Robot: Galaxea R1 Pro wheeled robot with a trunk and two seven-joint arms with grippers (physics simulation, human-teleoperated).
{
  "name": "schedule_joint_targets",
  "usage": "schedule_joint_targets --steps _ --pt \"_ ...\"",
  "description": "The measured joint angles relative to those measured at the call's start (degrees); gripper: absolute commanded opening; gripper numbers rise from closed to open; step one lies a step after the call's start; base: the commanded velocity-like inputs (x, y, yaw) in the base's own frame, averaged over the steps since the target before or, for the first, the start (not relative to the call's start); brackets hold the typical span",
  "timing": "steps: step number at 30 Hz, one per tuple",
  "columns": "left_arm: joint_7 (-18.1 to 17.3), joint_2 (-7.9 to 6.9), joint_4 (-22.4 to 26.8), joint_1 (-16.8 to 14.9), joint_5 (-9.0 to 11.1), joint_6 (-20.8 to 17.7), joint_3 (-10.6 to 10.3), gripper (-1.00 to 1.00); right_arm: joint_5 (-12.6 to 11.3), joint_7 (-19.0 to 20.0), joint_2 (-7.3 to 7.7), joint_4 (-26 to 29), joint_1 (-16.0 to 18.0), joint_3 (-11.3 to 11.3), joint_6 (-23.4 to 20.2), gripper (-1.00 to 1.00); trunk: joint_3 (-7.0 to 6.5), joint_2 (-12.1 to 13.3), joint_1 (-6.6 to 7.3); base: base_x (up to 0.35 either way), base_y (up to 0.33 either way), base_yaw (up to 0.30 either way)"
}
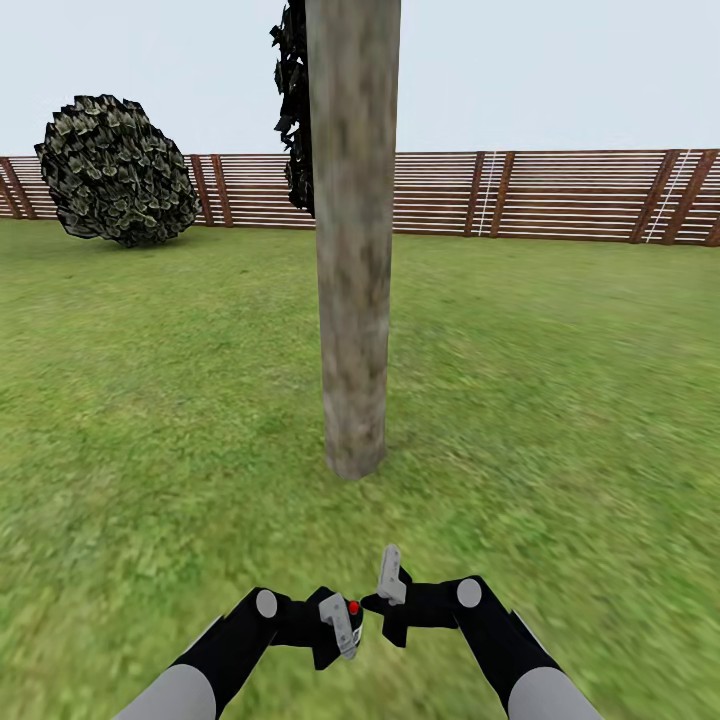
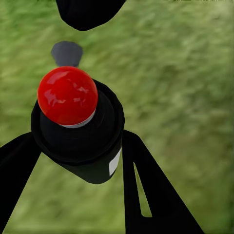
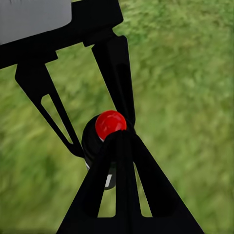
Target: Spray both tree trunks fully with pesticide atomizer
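One thick pale grey-brown tree trunk [image 1: 355,260] rises from the grass straight ahead in the head view, its foot a short way beyond my hands. The pesticide atomizer [image 1: 352,608], a small dark bottle [image 2: 83,146] with a round red top [image 2: 67,95], sits between the black fingers of my left gripper [image 1: 344,622], which is shut on it. My right gripper [image 1: 390,585] hangs just right of it, fingers together. In the right wrist view its tip [image 3: 119,139] lies right by the atomizer's red top [image 3: 110,124].
Green lawn [image 1: 560,420] spreads all around. A brown slatted fence [image 1: 570,195] closes off the far side. A round dark bush [image 1: 118,170] stands at the back left, and dark foliage [image 1: 294,110] shows behind the trunk.
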State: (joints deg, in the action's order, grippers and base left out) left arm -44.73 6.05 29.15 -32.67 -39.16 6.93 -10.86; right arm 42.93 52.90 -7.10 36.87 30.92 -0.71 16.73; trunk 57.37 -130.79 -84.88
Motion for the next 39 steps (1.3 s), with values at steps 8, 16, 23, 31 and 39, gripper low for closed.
schedule_joint_targets --steps 8,16,23,31,39 --pt "0.0 0.0 0.02 0.0 0.07 -0.08 0.0 -1.0 0.01 0.0 0.01 -0.02 0.01 0.0 0.0 -1.0 0.0 0.0 0.0 0.0 0.0 0.0" --pt "0.0 0.07 0.0 0.0 0.1 0.0 0.0 -1.0 0.06 -0.03 0.01 -0.02 0.0 0.0 0.0 -1.0 0.0 0.0 0.0 0.0 0.0 0.0" --pt "0.0 0.16 -0.02 0.0 0.11 0.0 0.0 -1.0 0.09 -0.08 0.01 -0.02 0.0 0.0 0.0 -1.0 0.0 0.0 0.0 0.0 0.0 0.0" --pt "0.0 0.46 -0.02 0.0 0.16 0.12 0.04 -1.0 0.1 -0.17 0.01 -0.02 0.0 0.0 0.0 -1.0 0.0 0.0 0.0 0.0 0.0 0.0" --pt "0.4 -0.06 -0.82 0.0 -0.12 0.08 0.25 -1.0 0.09 -0.18 0.01 -0.02 0.02 0.0 0.0 -1.0 0.0 0.0 0.0 0.0 0.0 0.0"
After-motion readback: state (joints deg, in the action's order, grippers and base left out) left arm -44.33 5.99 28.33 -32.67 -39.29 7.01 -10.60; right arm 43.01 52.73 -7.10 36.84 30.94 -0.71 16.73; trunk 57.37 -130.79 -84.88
